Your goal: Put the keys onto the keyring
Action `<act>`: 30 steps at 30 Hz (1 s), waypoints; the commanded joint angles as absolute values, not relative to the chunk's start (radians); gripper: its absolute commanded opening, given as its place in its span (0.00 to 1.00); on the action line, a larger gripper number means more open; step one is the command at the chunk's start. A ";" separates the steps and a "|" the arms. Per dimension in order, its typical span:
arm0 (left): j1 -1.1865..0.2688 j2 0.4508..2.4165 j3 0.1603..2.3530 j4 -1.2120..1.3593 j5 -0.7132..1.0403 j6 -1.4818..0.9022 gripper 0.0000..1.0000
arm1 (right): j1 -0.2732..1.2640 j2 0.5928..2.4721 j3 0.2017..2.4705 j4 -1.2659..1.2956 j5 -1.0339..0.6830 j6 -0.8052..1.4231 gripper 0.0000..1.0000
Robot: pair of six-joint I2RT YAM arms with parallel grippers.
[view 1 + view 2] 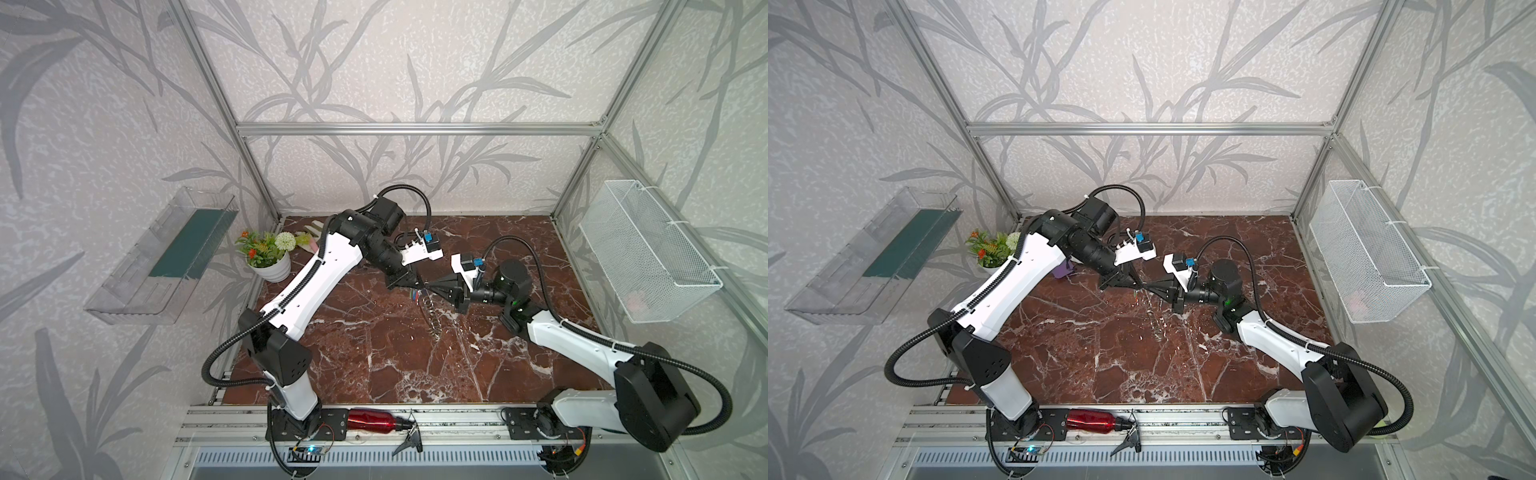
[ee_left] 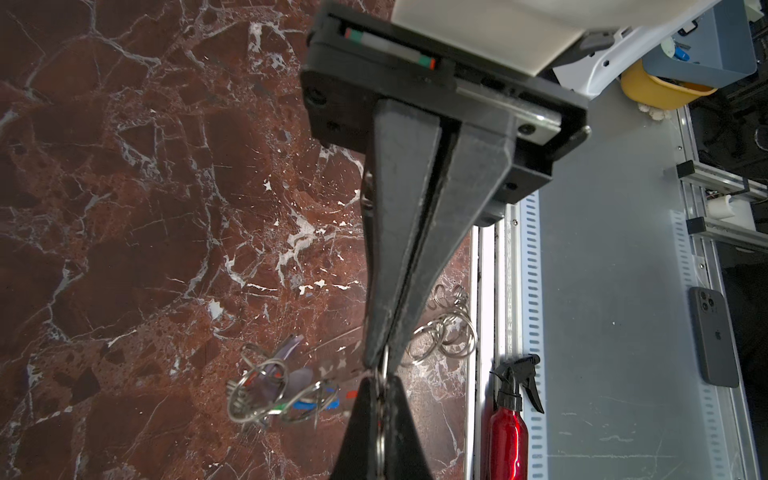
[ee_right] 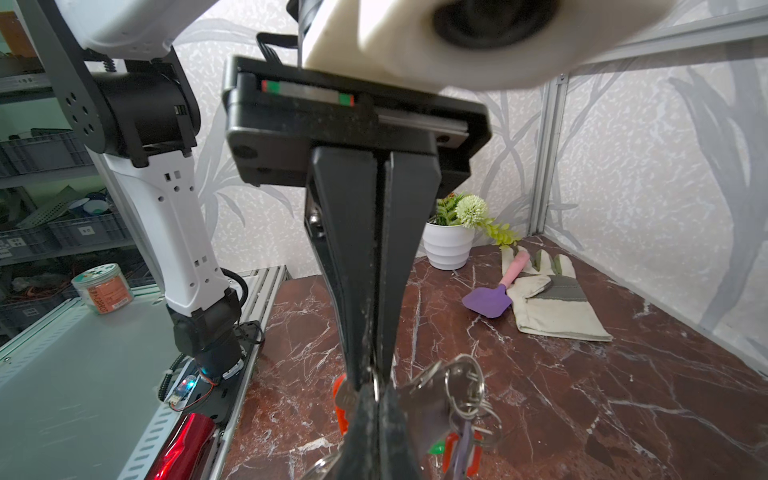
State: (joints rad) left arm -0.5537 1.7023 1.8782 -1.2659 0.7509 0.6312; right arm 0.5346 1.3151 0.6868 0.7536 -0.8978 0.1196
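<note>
Both grippers meet tip to tip above the middle of the marble table (image 1: 374, 357). My left gripper (image 1: 421, 285) (image 2: 380, 365) is shut on a split ring of the keyring (image 2: 446, 330). My right gripper (image 1: 429, 286) (image 3: 374, 380) is shut on the same ring from the opposite side. The keyring's grey plate (image 3: 424, 409) and its chain of rings (image 1: 432, 318) hang below the tips. Several keys (image 2: 297, 401) with green, blue and red tags dangle from rings on it. An orange-headed key (image 3: 341, 401) sits right beside the tips; I cannot tell whether it is threaded on.
A potted plant (image 1: 270, 266) stands at the back left, with a work glove (image 3: 552, 299) and a purple trowel (image 3: 488, 302) beside it. A red spray bottle (image 1: 372, 419) lies on the front rail. A clear shelf (image 1: 162, 257) and a wire basket (image 1: 648, 253) hang on the side walls.
</note>
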 commanded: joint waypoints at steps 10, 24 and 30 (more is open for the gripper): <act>-0.385 1.241 1.294 -0.454 0.839 0.081 0.54 | 0.544 1.296 0.678 0.876 -0.901 0.189 0.00; -0.415 1.120 0.986 -0.168 0.919 -0.066 0.66 | 0.546 1.311 0.690 0.909 -0.915 0.230 0.00; -0.437 1.153 0.997 -0.150 0.982 -0.074 0.49 | 0.546 1.320 0.693 0.916 -0.919 0.241 0.00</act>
State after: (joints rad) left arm -0.4248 1.1351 0.9752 -0.1757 0.9264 -0.0689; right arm 0.5415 1.3209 0.6758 0.8490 -0.9016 0.2249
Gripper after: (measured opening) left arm 0.501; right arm 0.048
